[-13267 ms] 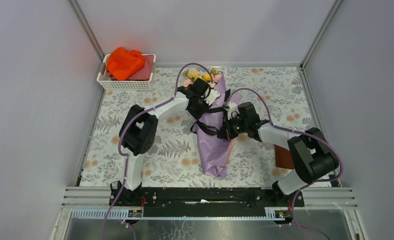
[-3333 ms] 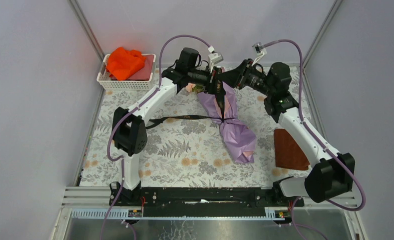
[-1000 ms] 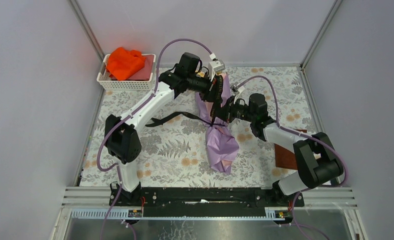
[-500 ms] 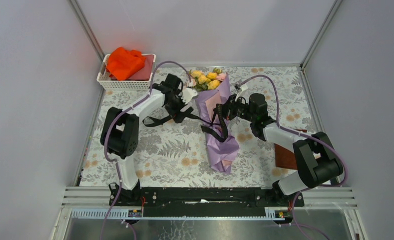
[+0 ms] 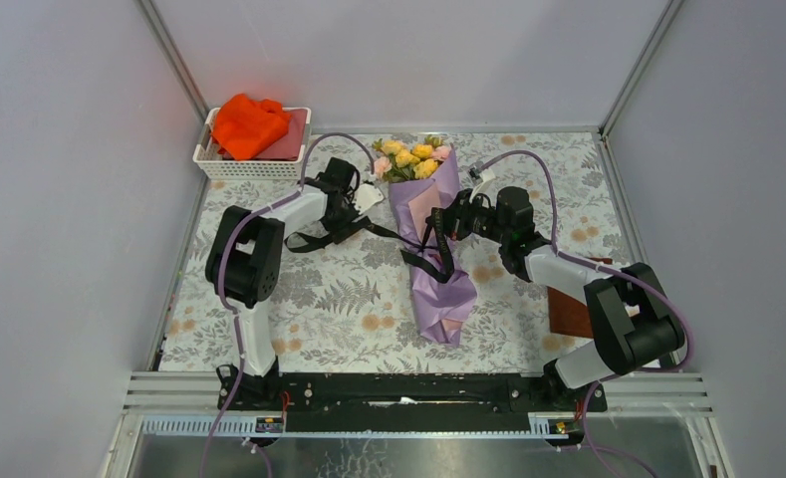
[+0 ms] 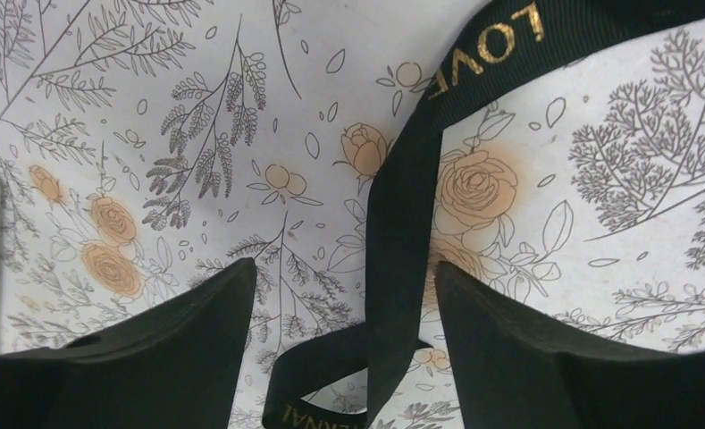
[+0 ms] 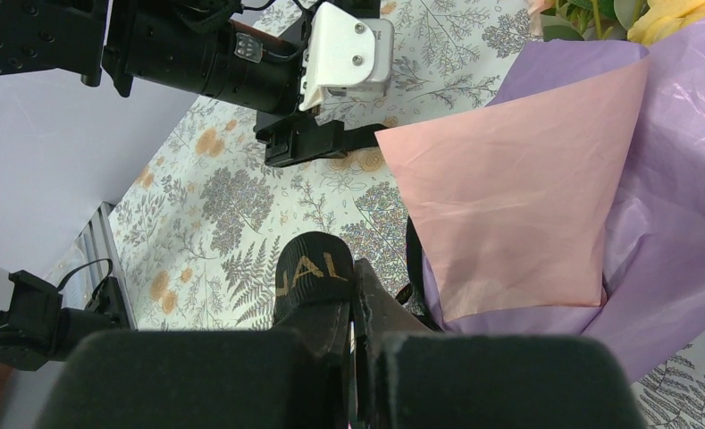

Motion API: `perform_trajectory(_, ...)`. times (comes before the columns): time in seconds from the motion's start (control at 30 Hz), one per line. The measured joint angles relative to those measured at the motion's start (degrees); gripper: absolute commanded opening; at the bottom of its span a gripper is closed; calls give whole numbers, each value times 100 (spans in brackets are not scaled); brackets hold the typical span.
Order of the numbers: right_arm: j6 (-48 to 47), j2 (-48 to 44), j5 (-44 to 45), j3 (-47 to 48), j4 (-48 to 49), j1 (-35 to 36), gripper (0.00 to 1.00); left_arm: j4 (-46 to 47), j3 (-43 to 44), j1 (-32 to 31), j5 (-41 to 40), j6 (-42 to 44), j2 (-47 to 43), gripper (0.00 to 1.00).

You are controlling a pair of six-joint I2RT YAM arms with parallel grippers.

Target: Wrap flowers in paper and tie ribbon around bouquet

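Observation:
The bouquet [image 5: 433, 264] lies along the middle of the table, its lavender paper [image 5: 440, 294] wrapped round the yellow and pink flowers [image 5: 413, 159] at the far end. The black ribbon [image 5: 314, 239] crosses the cone and trails off to the left. My left gripper [image 5: 352, 217] points down at the table just left of the bouquet. It is open [image 6: 344, 273], and a loose strand of ribbon [image 6: 402, 223] lies on the cloth between its fingers. My right gripper [image 5: 446, 227] is at the cone's right side, shut [image 7: 356, 279] on a fold of ribbon [image 7: 317, 266]. Pink inner paper [image 7: 509, 197] shows beside it.
A white basket [image 5: 219, 164] holding an orange cloth [image 5: 247, 121] stands at the far left corner. A brown pad [image 5: 570, 317] lies at the right edge, partly under my right arm. Grey walls close in the floral-patterned table on three sides.
My left gripper has let go of the ribbon, opened, and moved sideways from beside the flowers to the table left of the bouquet. My right gripper has closed fully on the ribbon.

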Motion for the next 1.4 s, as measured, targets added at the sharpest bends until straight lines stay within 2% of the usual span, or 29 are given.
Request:
perform_trajectory(0.1,0,-7,0,0,-7,0,0,118,-52,0,138,-46,11,59)
perform_trajectory(0.43,-28,-37,0,0,-94,0,0,33,144,7,916,-378,153,60)
perform_trajectory(0.57,-39,-42,0,0,-157,0,0,-22,503,4,1152,-603,411,54)
perform_trajectory(0.63,-61,-57,2,-2,-192,0,0,-79,664,4,1224,-686,531,39)
perform_trajectory(0.67,-74,-74,2,-4,-205,0,0,-98,721,4,1257,-717,575,26)
perform_trajectory(0.7,-85,-92,4,-7,-214,0,0,-116,752,4,1285,-741,601,9)
perform_trajectory(0.73,-98,-109,7,-9,-221,0,0,-129,754,4,1316,-756,610,0)
perform_trajectory(0.87,-114,-210,127,-17,-343,0,0,-133,686,7,1333,-737,566,0)
perform_trajectory(1.03,-87,-551,634,-168,-787,-87,0,-20,101,59,911,-905,164,0)
perform_trajectory(1.13,184,-732,756,-546,-857,-474,0,107,-367,245,490,-992,-151,0)
perform_trajectory(1.27,848,-706,686,-1502,-704,-1298,0,321,-848,522,140,-1062,-466,0)
perform_trajectory(1.4,1217,-481,490,-1834,-767,-1550,0,623,-1115,570,-81,-1073,-608,0)
